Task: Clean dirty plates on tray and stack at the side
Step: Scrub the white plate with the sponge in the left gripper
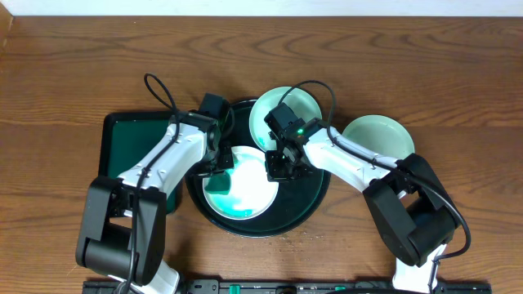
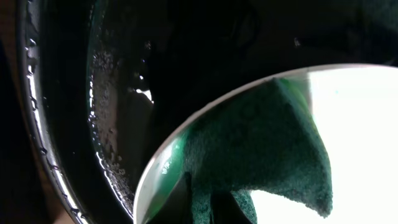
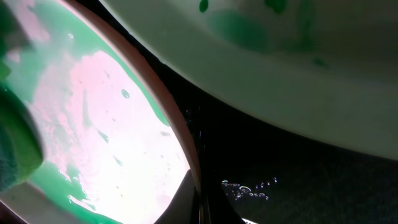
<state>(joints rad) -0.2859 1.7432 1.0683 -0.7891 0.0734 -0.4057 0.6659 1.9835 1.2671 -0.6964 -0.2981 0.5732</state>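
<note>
The round black tray [image 1: 315, 192] holds a white plate [image 1: 249, 192] smeared with green. My left gripper [image 1: 221, 167] is shut on a dark green sponge [image 2: 261, 149] and presses it on the plate's left side [image 2: 348, 124]. My right gripper [image 1: 276, 169] is shut on the plate's right rim [image 3: 194, 163], one finger inside and one outside. A second pale-mint plate [image 1: 282, 114] with green spots [image 3: 280, 56] rests at the tray's back edge. A third pale-mint plate [image 1: 377, 139] sits on the table to the right of the tray.
A rectangular dark green tray [image 1: 131, 151] lies left of the round tray, under my left arm. The round tray's floor [image 2: 81, 112] is wet with droplets. Brown wooden table [image 1: 82, 73] surrounds everything.
</note>
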